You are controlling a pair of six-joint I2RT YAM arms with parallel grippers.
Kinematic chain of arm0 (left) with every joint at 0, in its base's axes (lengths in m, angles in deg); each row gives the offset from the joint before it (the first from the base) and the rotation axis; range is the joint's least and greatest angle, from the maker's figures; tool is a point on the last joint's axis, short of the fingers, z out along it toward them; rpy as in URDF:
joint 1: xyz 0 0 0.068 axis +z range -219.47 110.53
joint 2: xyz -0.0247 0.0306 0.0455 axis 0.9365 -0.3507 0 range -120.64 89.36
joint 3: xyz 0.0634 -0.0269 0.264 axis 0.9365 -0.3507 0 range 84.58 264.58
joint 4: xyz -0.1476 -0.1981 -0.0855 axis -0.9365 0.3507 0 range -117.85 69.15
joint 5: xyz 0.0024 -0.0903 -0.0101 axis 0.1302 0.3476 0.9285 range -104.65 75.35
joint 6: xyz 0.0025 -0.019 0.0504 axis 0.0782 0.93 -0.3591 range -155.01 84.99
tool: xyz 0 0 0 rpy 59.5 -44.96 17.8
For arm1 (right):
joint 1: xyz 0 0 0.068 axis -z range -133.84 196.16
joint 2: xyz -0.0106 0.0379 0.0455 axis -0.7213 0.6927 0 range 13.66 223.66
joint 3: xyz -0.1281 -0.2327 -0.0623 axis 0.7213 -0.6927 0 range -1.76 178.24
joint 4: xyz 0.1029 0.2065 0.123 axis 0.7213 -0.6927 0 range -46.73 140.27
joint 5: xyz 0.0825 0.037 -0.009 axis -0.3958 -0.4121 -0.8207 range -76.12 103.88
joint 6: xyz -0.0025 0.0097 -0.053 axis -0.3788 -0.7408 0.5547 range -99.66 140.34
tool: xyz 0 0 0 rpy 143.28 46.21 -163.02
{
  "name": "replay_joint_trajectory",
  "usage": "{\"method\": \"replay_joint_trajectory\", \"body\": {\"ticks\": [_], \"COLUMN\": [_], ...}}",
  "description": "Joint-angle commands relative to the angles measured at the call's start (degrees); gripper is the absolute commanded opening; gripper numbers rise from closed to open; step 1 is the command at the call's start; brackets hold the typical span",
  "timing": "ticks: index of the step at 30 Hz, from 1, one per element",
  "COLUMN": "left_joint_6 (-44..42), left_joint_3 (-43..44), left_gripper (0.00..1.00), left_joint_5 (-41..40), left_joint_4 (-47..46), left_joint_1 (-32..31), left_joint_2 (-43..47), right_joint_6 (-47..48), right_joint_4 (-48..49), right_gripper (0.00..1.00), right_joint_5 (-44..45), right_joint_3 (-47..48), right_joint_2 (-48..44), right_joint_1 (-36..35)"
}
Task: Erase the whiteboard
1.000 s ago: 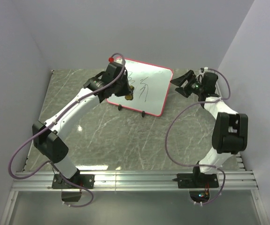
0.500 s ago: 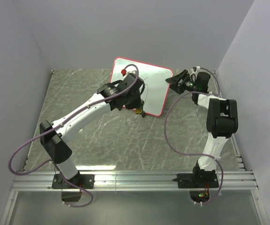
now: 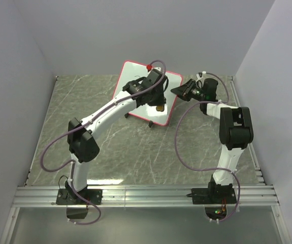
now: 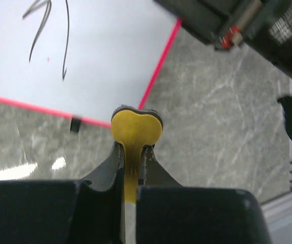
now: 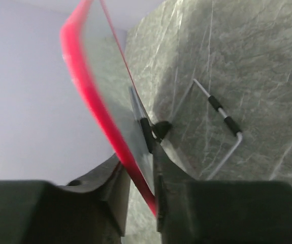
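The whiteboard, white with a red-pink frame, leans tilted on a wire stand at the back of the table. In the left wrist view dark scribbles mark the whiteboard. My left gripper hovers over the board's lower right part, shut on a yellow eraser that sticks out past its fingertips. My right gripper sits at the board's right edge. In the right wrist view the red frame runs between the jaws of the right gripper, which are closing on it.
The wire stand props the board from behind, with its black-tipped feet on the grey marble-patterned table. Plain walls close in the back and both sides. My two arms come close together near the board's right edge.
My left arm swept rightward across the board with the eraser. The board turned and shifted. My right gripper moved left onto the board's right edge and is closing on it.
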Motion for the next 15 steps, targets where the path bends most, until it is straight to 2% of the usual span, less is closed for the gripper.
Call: {"method": "replay_joint_trajectory", "body": {"ticks": [1,3,4,9,15], "left_joint_6": [-6.1,-7.1,-8.4,-12.0,-15.8], "left_joint_3": [0.9,-2.8,-5.5,-8.4,-12.5], "left_gripper": [0.00,0.00,0.00,0.00,0.00], "left_joint_5": [3.6,4.4,4.6,4.9,4.5], "left_joint_4": [-8.0,-13.8,-15.7,-22.3,-27.5], "left_joint_1": [4.1,5.4,5.5,5.8,6.8], "left_joint_2": [-1.9,-2.0,-2.0,-4.7,-4.2], "right_joint_6": [5.6,7.5,7.8,9.1,12.7], "right_joint_4": [-6.0,-7.1,-7.9,-8.4,-15.3], "right_gripper": [0.24,0.20,0.14,0.09,0.06], "right_joint_5": [1.1,0.6,0.5,1.8,2.6], "right_joint_3": [1.7,1.6,1.2,-2.5,-2.7], "right_joint_2": [-0.7,-0.1,0.1,-0.2,-2.0], "right_joint_1": [-0.9,-1.2,-1.3,-1.8,-3.6]}}
